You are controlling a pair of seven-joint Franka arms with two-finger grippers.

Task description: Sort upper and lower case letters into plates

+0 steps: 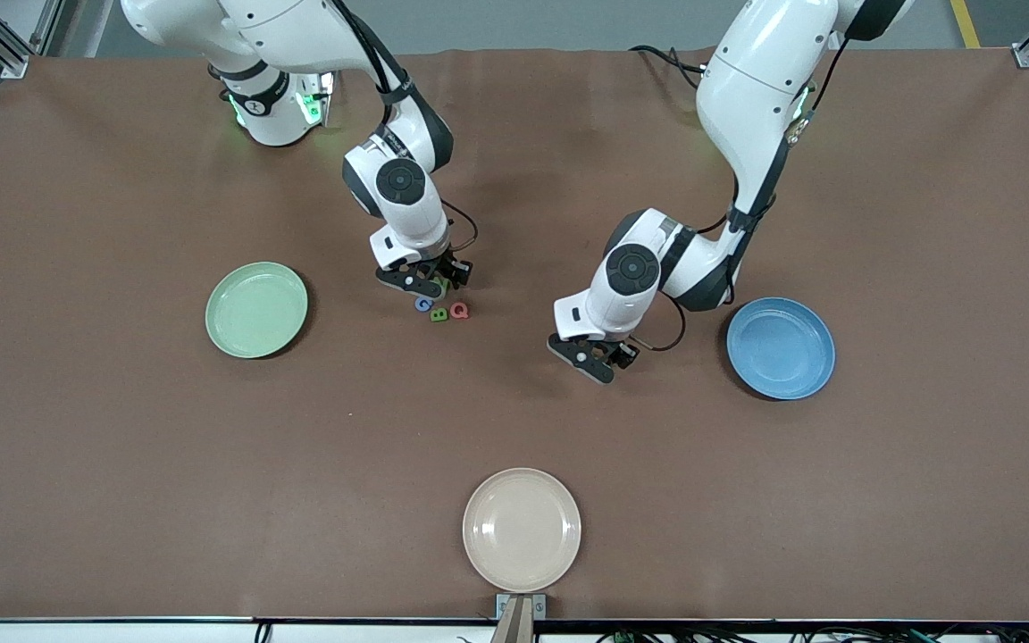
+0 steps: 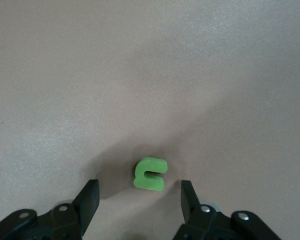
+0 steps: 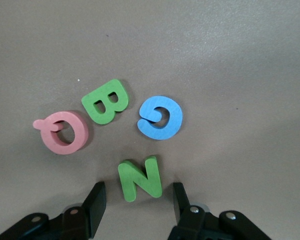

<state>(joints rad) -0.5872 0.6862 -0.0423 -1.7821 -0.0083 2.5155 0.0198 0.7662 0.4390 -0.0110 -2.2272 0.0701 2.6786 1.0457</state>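
My right gripper (image 1: 432, 279) is open and low over a cluster of letters beside the pale green plate (image 1: 256, 309). In the right wrist view its jaws (image 3: 138, 205) straddle a green N (image 3: 140, 178), with a green B (image 3: 105, 101), blue G (image 3: 160, 117) and red Q (image 3: 65, 132) close by. The G (image 1: 423, 304), B (image 1: 439, 314) and Q (image 1: 459, 310) also show in the front view. My left gripper (image 1: 602, 357) is open and low beside the blue plate (image 1: 781, 347). A green u (image 2: 150, 174) lies between its fingertips (image 2: 139, 196). Other letters are out of view.
A cream-beige plate (image 1: 522, 530) sits at the table edge nearest the front camera. Both coloured plates hold nothing. The brown table (image 1: 121, 446) spreads wide around everything.
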